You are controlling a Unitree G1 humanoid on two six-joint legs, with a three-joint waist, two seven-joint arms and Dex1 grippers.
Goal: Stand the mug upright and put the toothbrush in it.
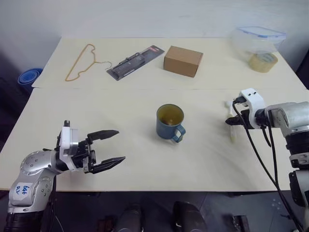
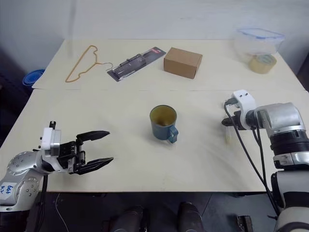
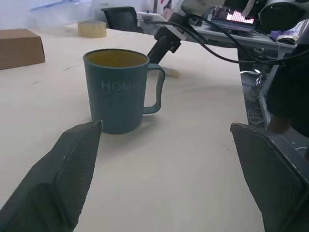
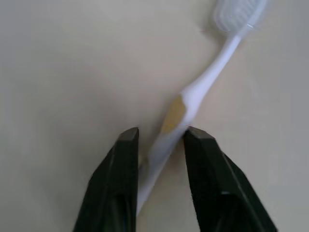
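The teal-blue mug stands upright at the middle of the table, its handle turned toward the front right and its yellowish inside empty. The pale toothbrush lies flat on the table at the right, its bristle head pointing away from the wrist. My right gripper points down at it, and its two black fingers press on both sides of the handle. Near the front left edge my left gripper stands wide open and level, aimed at the mug and well short of it.
Along the back of the table lie a wire hanger, a black packaged tool, a cardboard box, a clear plastic container and a tape roll. A blue collapsible bowl sits off the table at left.
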